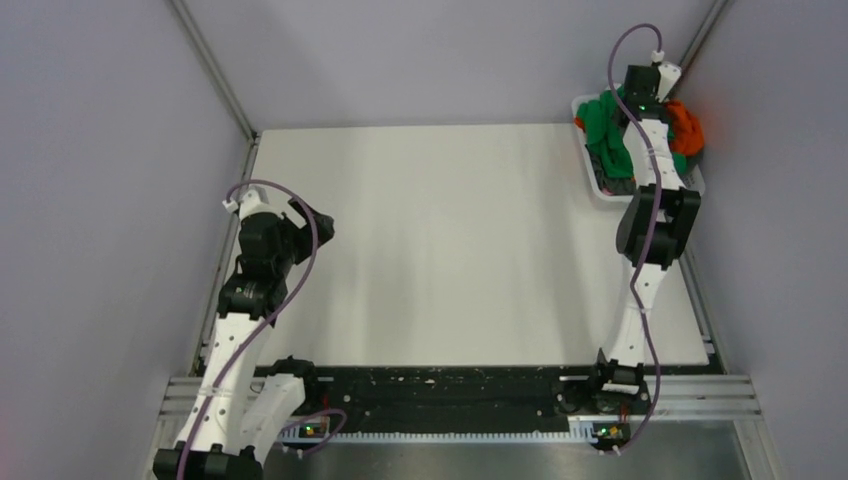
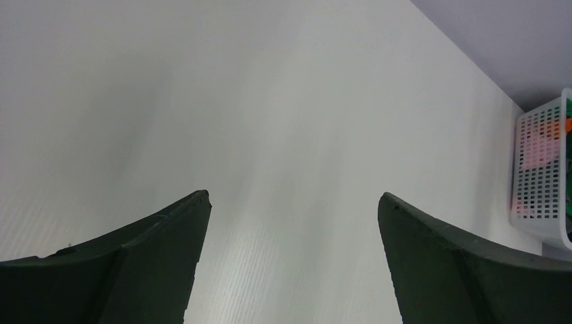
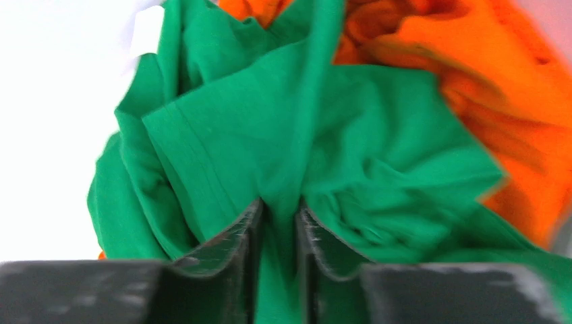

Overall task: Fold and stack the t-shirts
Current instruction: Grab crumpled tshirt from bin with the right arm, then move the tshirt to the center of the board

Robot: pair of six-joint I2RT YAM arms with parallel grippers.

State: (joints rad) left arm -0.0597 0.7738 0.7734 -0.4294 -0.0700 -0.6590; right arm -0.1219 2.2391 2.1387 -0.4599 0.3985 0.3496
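Green cloth is pinched btwn the nearly closed fingers of the right gripper (image 3: 278,210): a fold of the green t-shirt (image 3: 270,128) is held, w/ the rest of it bunched in the white basket (image 1: 592,180) at the far right corner of the table (image 1: 450,250), tangled against the orange t-shirt (image 3: 472,74). The left gripper (image 2: 293,199) is held wide apart over bare table, well away from the basket, w/ nothing in it. Risks, as judged: only a thin fold seems to be caught, so the cloth could be slipped out of the pinch if it is pulled fast; the orange t-shirt is pressed against the green one & could be dragged out w/ it or dumped over the rim; the light basket could be tipped or slid toward the table edge if cloth is snagged on the lattice. More than one layer may be caught too, so the green t-shirt could be laid down twisted & the fold made harder. A slow, straight lift is prob. called for
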